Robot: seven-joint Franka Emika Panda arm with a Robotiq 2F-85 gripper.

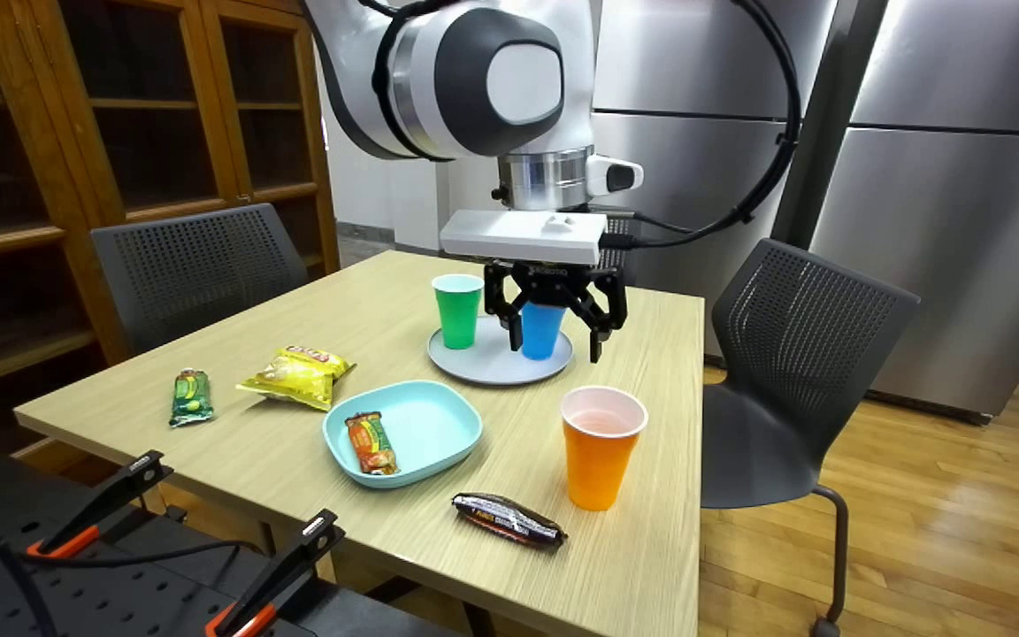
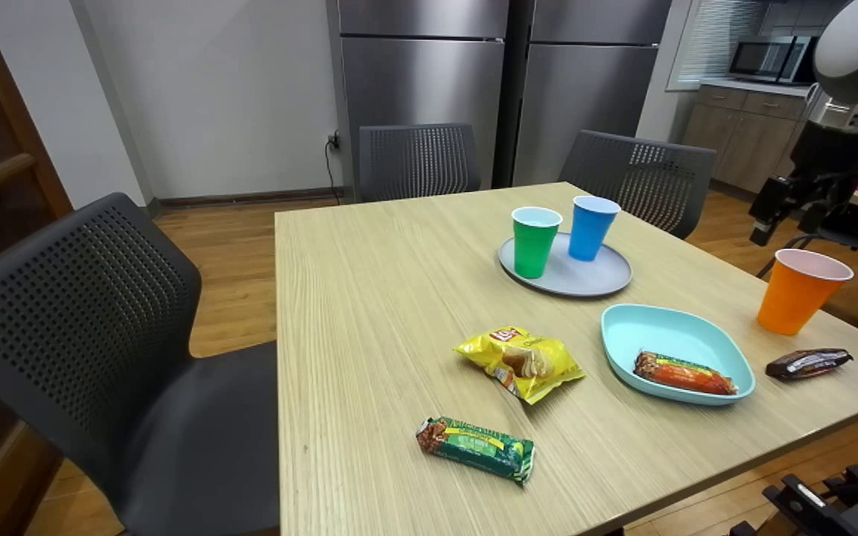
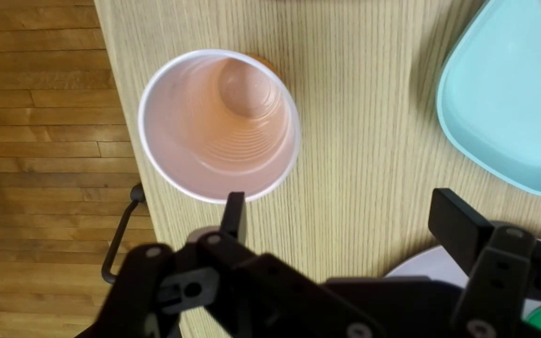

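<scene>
By the desk (image 1: 642,566) edge, an orange cup (image 1: 602,464) stands, steadied by its base (image 3: 247,89). I hold the tool (image 1: 555,341) spread, empty.

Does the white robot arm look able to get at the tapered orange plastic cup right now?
Probably yes: its black two-fingered gripper hangs open and empty near the upright orange cup, with nothing visible between them; whether the cup fits the jaws is unclear.
</scene>
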